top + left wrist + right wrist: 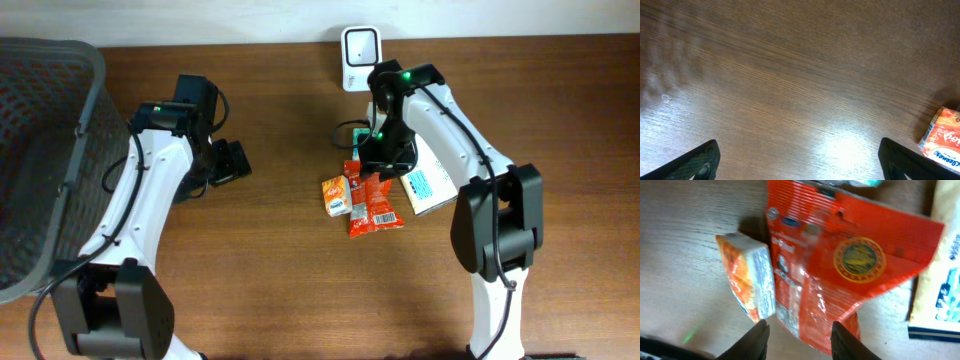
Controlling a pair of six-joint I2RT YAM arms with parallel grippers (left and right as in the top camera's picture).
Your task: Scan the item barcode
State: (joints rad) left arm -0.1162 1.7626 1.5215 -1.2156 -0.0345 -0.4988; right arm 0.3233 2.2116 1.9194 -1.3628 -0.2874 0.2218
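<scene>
Table [270,280], red packet [376,210] beside orange pack [336,196], scanner [359,52] behind, both jaws apart

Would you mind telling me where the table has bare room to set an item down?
Bare wood lies between the left gripper and the orange tissue pack, and across the near side below the red snack pouch. It is crowded under the right gripper, where pack, pouch and white box lie close together.

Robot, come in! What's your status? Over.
Left gripper open, empty. Right gripper open above red packet. Orange pack and box crowd beside it.
</scene>
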